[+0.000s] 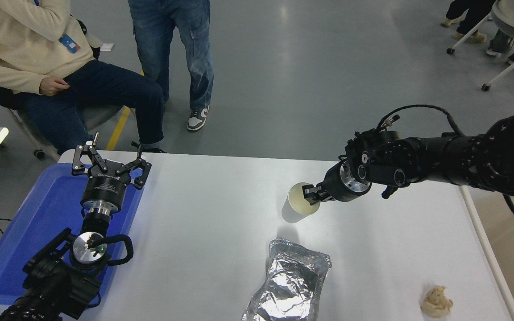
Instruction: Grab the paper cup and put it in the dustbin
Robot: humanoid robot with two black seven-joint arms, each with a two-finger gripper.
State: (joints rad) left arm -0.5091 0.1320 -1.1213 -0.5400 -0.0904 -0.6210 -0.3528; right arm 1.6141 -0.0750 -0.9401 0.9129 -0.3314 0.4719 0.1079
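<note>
The white paper cup (295, 206) is off the table, tilted with its mouth toward the right arm. My right gripper (309, 195) is shut on the cup's rim, one finger inside the cream interior, and holds it above the table's middle. My left gripper (109, 163) is open, parked at the lower left over the blue tray. The dustbin is partly in view at the far right.
A crumpled silver foil tray (289, 281) lies near the front edge below the cup. A beige paper wad (436, 301) sits at the front right. A flat blue tray (38, 223) lies at the left. A seated person (38, 58) and a standing person (174, 53) are at the far side.
</note>
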